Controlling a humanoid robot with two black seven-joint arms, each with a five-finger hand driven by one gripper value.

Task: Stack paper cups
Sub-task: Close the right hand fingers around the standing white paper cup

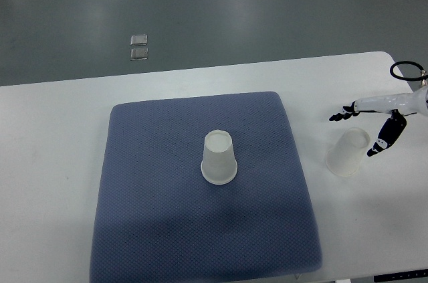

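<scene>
A white paper cup (219,158) stands upside down near the middle of the blue-grey mat (154,223). A second white paper cup (347,152) stands upside down on the white table right of the mat. My right hand (364,129) comes in from the right edge and hovers just above and right of this cup. Its fingers (341,114) are spread, with the thumb (388,137) by the cup's base, and they hold nothing. The left arm is out of view.
The white table (60,136) extends around the mat, its far edge running across the picture. Beyond it is grey floor with two small shiny squares (139,47). A black cable loop (406,70) sits at the right edge near my wrist.
</scene>
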